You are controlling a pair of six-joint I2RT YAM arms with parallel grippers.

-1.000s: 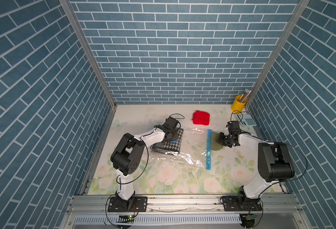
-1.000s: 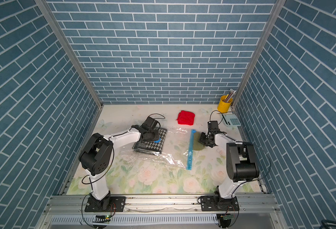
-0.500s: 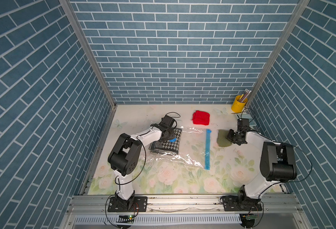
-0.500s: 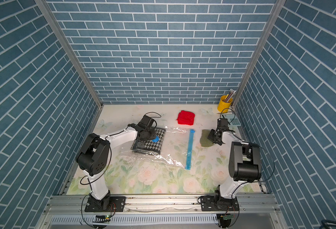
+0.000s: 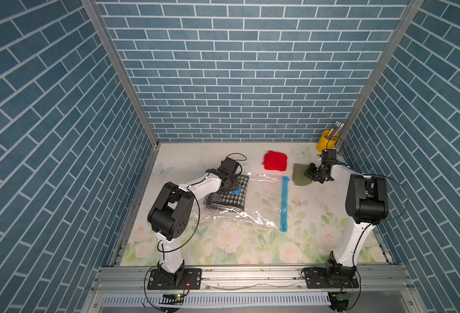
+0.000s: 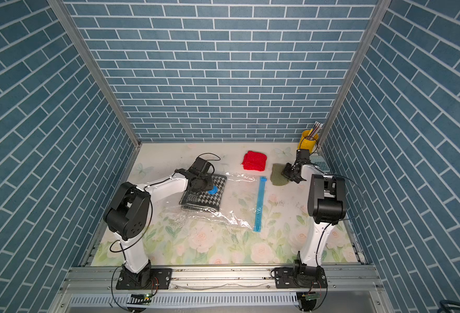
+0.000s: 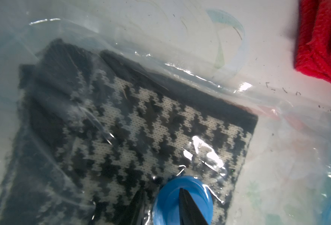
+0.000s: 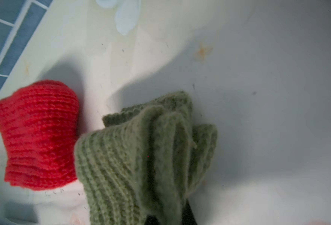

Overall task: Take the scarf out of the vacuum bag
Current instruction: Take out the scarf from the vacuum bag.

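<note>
- Three knits on view, only one of them inside the vacuum bag [image 5: 261,195]: the houndstooth scarf [image 5: 230,199], folded flat at the closed end, well away from the zip strip [image 5: 284,203] on the left arm's side.
- Pins that end with the left gripper [image 7: 160,194]: fingers [image 7: 189,208] partly apart, straddling the rim of the blue valve cap [image 7: 166,200], one tip over the cap, one on the plastic beside it; cannot tell whether pinching the rim or only pressing down.
- Clamps the green scarf [image 5: 300,177] in the right gripper [image 5: 310,173], jaws closed on the edge farthest from the zip strip; bunched knit between the fingertips [image 8: 189,215] in the wrist view.
- Places the green scarf wholly outside the bag, on the right arm's side of the zip strip, just off its far end, near the red knit [image 5: 275,160], under no plastic; reads as the piece taken out.
- Runs the bag's long axis from valve cap to zip strip, arm to arm, with the zip strip crosswise at the mouth; open or sealed, cannot tell.
- Probably calls next for letting the green scarf go; with the right arm much nearer the zip strip, any reach for the houndstooth scarf would enter from that side, along the axis toward the valve cap, the left gripper as anchor.
</note>
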